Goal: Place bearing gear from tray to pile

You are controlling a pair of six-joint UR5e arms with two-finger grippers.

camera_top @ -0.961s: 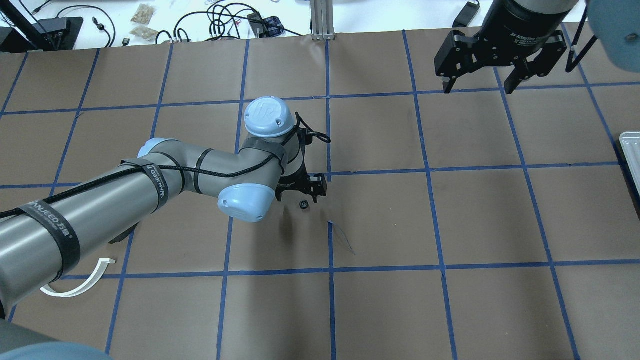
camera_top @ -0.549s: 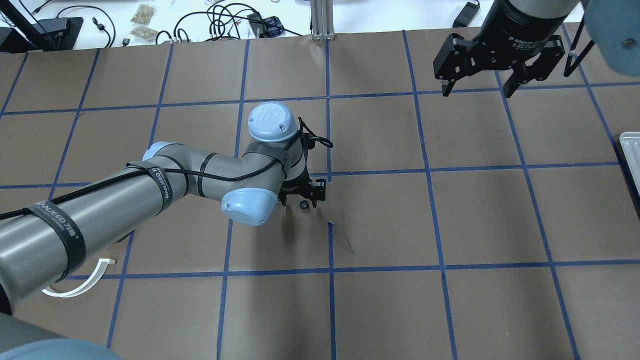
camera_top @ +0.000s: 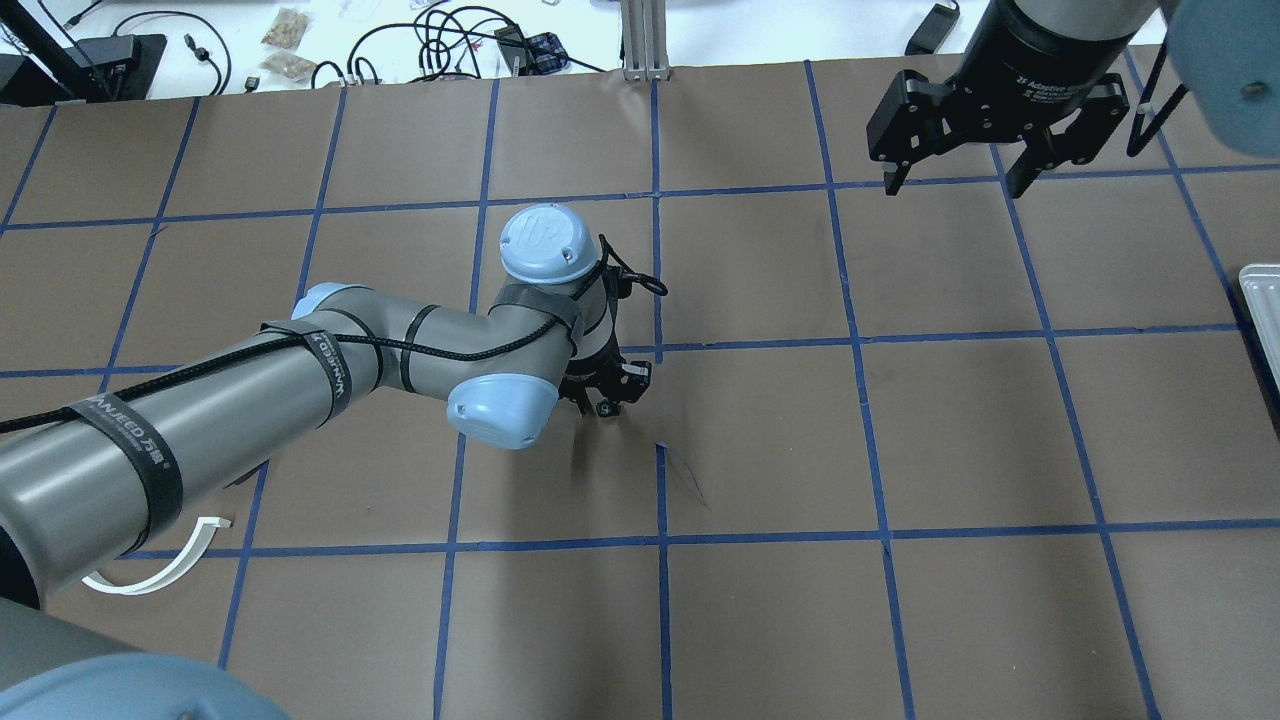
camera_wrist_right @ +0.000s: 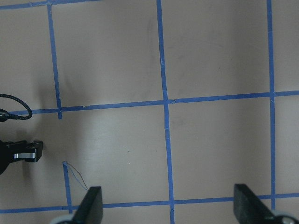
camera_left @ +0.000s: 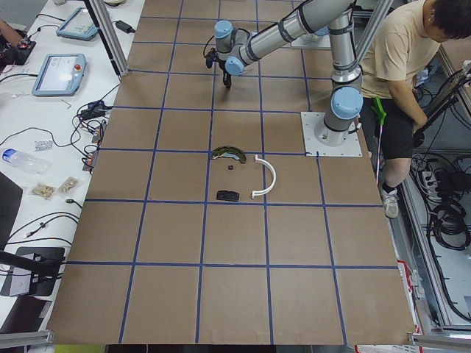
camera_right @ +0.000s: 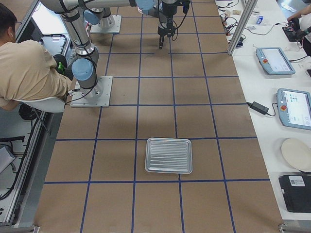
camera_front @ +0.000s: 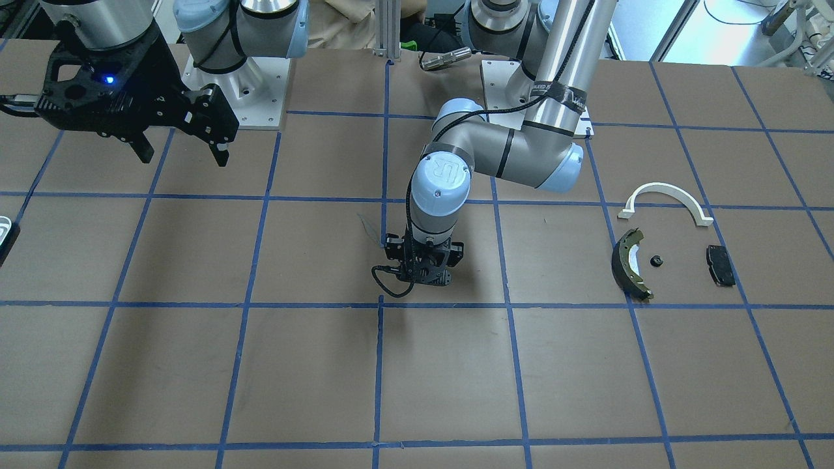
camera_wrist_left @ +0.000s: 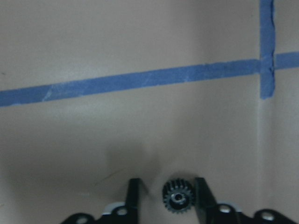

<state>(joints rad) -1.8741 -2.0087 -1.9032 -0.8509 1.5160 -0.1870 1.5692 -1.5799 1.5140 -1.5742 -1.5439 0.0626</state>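
The bearing gear [camera_wrist_left: 178,199], small, black and toothed, lies on the brown table between the fingers of my left gripper [camera_wrist_left: 168,198]. It sits close to one finger, with a gap to the other. The left gripper [camera_top: 606,400] is open and low over the table's middle. My right gripper [camera_top: 955,175] is open and empty, held high at the far right. The tray [camera_right: 169,155] is a ribbed silver tray; only its corner [camera_top: 1262,300] shows overhead. The pile holds a white arched strip [camera_front: 664,194], a brake shoe [camera_front: 629,264], a black pad [camera_front: 720,265] and a small black part [camera_front: 656,261].
Blue tape lines [camera_top: 660,340] grid the brown table. A short loose bit of tape [camera_top: 685,475] lies just by the left gripper. Cables and devices [camera_top: 450,40] lie beyond the far edge. A seated person [camera_left: 401,66] is behind the robot bases.
My left gripper has shifted and come down over the gear, which now lies between its fingers. My right gripper has barely moved.
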